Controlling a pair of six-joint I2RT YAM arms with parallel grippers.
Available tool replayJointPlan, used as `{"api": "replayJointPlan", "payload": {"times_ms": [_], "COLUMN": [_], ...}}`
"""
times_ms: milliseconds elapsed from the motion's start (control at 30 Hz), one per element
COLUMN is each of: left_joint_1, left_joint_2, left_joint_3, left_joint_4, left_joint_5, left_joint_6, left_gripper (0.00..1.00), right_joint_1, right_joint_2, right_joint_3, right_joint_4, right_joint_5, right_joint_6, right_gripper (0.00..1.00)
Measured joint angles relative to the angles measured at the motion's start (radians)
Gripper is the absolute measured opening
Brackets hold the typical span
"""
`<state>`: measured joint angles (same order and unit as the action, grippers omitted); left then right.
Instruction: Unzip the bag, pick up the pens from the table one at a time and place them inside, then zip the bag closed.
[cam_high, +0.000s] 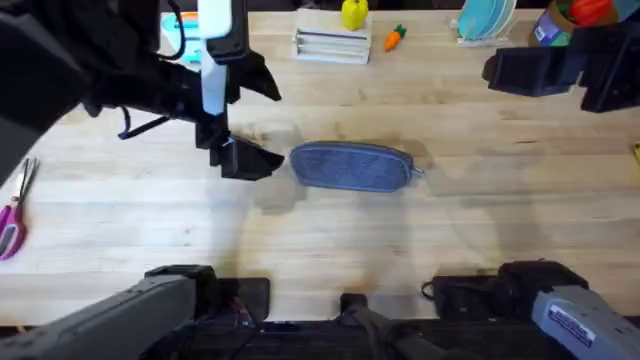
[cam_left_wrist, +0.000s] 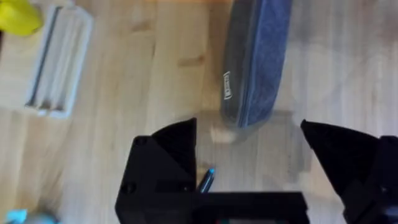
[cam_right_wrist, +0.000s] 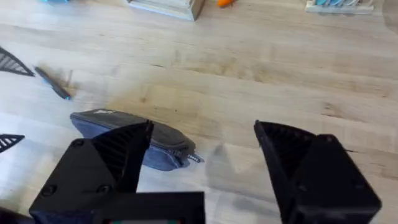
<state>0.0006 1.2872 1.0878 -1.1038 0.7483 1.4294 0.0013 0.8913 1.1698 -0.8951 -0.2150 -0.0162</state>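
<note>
Pouch: the oblong blue-grey denim pouch (cam_high: 352, 166) lies mid-worktop, on the pale plank worktop (cam_high: 300, 240), zip apparently closed, metal pull (cam_right_wrist: 194, 158) at its right end.
Left pincer: the left pincer (cam_left_wrist: 249, 165) hangs just off the pouch's left end, black fingers spread.
Pen: a slim dark blue-tipped pen (cam_left_wrist: 206, 180) pokes out by one left finger; whether it's pinched, I cannot tell.
Right pincer: the right pincer (cam_right_wrist: 202, 155), spread and empty, sits well back from the pouch, probably leaving the left arm room.

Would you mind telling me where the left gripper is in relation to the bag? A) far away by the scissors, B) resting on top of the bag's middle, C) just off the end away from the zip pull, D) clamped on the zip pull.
C: the left gripper sits open just off the end of the bag opposite the zip pull, not touching it.
</note>
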Motion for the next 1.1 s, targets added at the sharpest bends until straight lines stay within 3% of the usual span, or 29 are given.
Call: {"api": "replayJointPlan", "payload": {"times_ms": [200,433,733,1100], "left_joint_1": [0.0,0.0,-0.001,-0.019], "left_joint_2": [0.12,0.255,0.27,0.309], "left_joint_3": [0.0,0.0,0.0,0.0], "left_joint_4": [-0.052,-0.064,-0.016,0.001], "left_joint_5": [0.09,0.137,0.158,0.127], "left_joint_6": [0.135,0.21,0.217,0.217], "left_gripper": [0.991,0.993,0.993,0.993], "right_joint_1": [0.0,0.0,0.0,0.0], "right_joint_2": [0.0,0.007,0.017,0.017], "right_joint_3": [0.0,0.0,0.0,0.0], "right_joint_4": [-0.012,-0.019,-0.019,-0.019], "right_joint_5": [-0.001,-0.003,-0.003,-0.004], "right_joint_6": [0.0,0.0,0.0,0.0], "right_gripper": [0.997,0.997,0.997,0.997]}}
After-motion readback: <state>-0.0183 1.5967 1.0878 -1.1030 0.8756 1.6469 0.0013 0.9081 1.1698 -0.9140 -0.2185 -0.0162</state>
